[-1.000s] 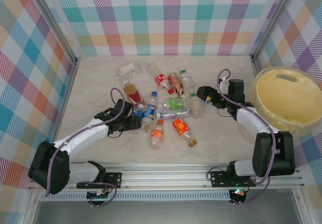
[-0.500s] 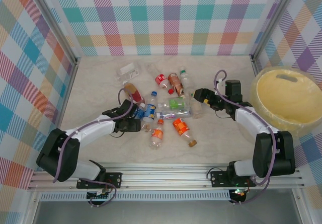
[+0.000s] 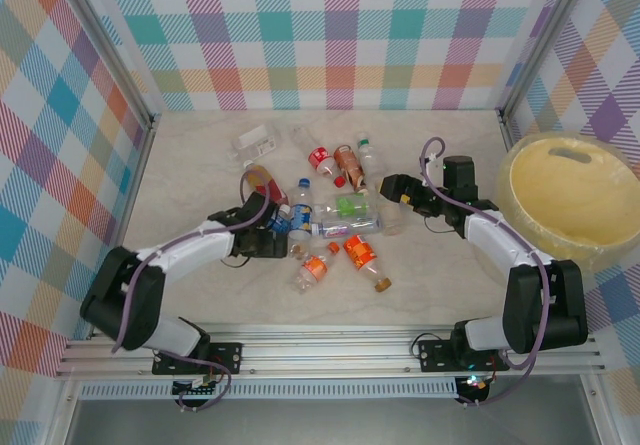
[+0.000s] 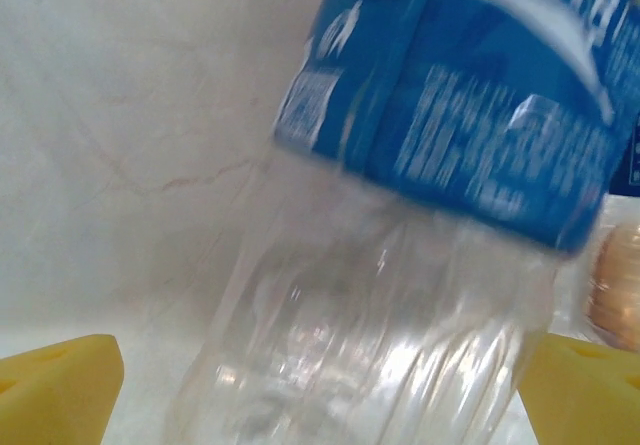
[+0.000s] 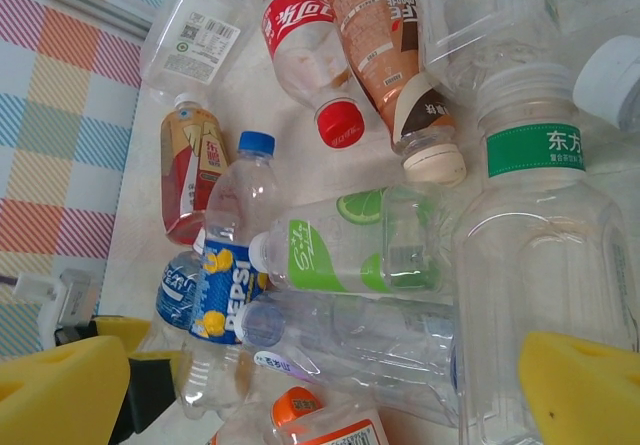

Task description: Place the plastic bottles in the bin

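- Left claw point(image 3: 284, 225) has pushed deeper among the bottles point(image 3: 345, 210), jaws wide around a ribbed, clear blue-label bottle point(image 4: 450, 105), not pinching.
- Right claw point(image 3: 392, 187) gapes empty above smooth, crowded ones.

Light: bright, even and diffuse across the table point(image 3: 190, 165).
Shadows: faint, short, hugging the bottle pile point(image 3: 335, 210).
Glare: small highlights on the pile's clear plastic.
Blur: in the left wrist view the blue-labelled bottle point(image 4: 460, 95) is smeared and out of focus.
Right wrist view: sharp, labels readable.

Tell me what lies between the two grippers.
Bottles, seen in the top view: between the left gripper and the right gripper lie a blue Pepsi bottle, a green-labelled bottle and a clear bottle.
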You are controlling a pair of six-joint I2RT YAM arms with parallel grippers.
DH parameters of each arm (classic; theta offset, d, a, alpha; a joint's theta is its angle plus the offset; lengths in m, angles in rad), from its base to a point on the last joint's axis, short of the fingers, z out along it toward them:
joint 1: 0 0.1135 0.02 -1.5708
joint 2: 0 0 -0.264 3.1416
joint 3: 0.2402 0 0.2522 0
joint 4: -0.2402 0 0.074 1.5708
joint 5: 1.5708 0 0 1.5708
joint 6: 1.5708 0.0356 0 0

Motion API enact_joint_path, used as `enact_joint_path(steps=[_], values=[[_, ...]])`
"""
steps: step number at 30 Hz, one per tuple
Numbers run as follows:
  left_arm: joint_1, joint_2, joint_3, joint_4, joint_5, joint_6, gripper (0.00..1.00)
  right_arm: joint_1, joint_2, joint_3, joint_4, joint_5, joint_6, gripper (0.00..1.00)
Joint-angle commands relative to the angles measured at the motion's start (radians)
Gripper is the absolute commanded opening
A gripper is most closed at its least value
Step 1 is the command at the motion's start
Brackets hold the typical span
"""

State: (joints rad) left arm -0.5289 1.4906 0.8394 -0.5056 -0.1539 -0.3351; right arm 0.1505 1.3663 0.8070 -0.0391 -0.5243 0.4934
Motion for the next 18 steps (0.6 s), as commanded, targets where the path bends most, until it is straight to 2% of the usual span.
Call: enact_joint_path(steps=[1,9,18], values=[[0.000,0.102,0.073,-0.072,0.017,0.035,0.96,0.004,-0.010,0.034,0.010,0.013,-0.034,1.00],[-0.010,0.082,0.069,-0.061,-0.003,0.038,0.77,0.006,-0.018,0.027,0.012,0.018,-0.048,1.00],[-0.009,-0.061,0.022,-0.083,-0.024,0.039,0.61,0.006,-0.039,0.033,0.042,0.042,-0.038,1.00]])
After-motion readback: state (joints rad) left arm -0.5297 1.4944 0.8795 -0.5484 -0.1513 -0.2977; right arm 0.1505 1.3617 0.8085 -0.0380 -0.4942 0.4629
